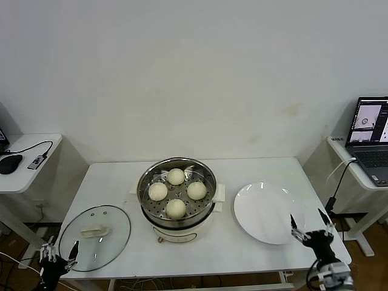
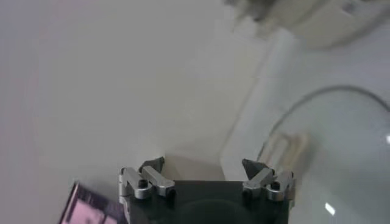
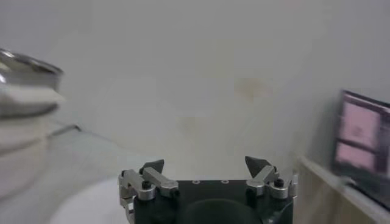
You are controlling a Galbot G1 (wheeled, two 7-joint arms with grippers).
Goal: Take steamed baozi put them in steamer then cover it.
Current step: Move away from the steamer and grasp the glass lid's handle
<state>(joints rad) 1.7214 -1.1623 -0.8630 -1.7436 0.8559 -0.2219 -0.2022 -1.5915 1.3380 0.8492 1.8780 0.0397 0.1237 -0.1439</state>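
White table's near edge flanks both low arms, left claw point(image 1: 59, 253) and right claw point(image 1: 311, 227) spread.

Steamer point(image 1: 176, 219): round shiny steel pot on a cream-white base with side handles, upright at mid-table, uncovered, perforated tray visible inside. Steamed baozi: four smooth cream-white round buns resting on the tray in a diamond, slightly apart — far point(image 1: 176, 176), left point(image 1: 157, 191), right point(image 1: 196, 190), near point(image 1: 176, 208). Right wrist view catches only the steamer's rim and base edge point(image 3: 24, 91).
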